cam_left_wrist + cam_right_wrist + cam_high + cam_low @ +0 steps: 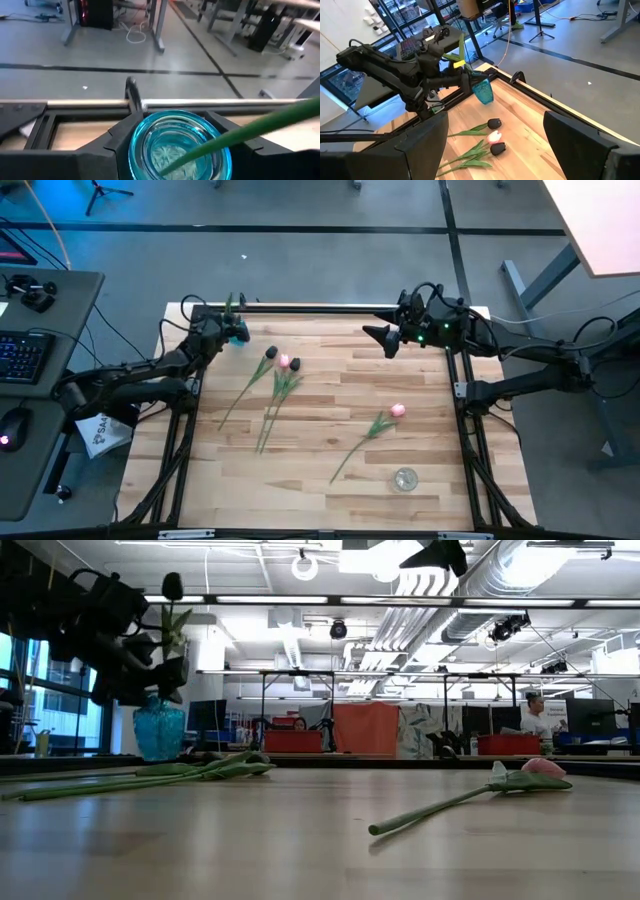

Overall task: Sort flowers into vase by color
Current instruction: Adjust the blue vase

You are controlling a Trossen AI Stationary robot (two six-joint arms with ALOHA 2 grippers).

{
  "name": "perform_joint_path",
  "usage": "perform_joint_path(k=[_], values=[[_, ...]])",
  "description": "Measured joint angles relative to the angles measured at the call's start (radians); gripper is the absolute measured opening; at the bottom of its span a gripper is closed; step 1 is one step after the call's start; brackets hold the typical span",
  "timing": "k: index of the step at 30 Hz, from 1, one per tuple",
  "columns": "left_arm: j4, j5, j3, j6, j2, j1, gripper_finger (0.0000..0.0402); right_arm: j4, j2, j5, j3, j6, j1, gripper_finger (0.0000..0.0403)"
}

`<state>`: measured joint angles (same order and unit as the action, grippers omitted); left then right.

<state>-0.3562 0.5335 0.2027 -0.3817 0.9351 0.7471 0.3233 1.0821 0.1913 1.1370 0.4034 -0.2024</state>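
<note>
A blue glass vase (240, 337) (175, 145) stands at the table's far left. A dark-headed tulip (172, 585) rises upright out of it, its green stem (240, 134) stuck into the vase mouth. My left gripper (233, 330) (172, 120) is at the vase's rim, part open, fingers pointing nearly level on either side of the vase. Two dark tulips (270, 352) (295, 365) and a pink one (285, 361) lie flat left of centre. Another pink tulip (398, 411) lies right of centre. My right gripper (385, 338) (495, 117) waits open at the far right, touching nothing. My left gripper stands part open around the vase near its rim with the tulip's stem (260, 125) slanting past one finger (250, 147). Whether that finger touches the stem, I cannot tell.
A small clear glass vase (405, 479) stands near the table's near right edge. Bare wood lies between the flowers and along the near edge. A black frame rail (300, 308) runs along the far edge. A desk with a keyboard (22, 355) sits left of the table.
</note>
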Motion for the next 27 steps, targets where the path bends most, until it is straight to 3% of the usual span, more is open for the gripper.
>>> perform_joint_path(k=[22, 27], values=[[0.007, -0.033, -0.011, 0.028, 0.035, -0.002, 0.0198, 0.001, 0.0, 0.0, 0.0, 0.011, 0.0, 0.0321], [-0.011, -0.034, -0.011, 0.035, 0.018, -0.002, 0.0221, 0.001, 0.0, 0.0, 0.0, 0.011, 0.0, 0.0321]])
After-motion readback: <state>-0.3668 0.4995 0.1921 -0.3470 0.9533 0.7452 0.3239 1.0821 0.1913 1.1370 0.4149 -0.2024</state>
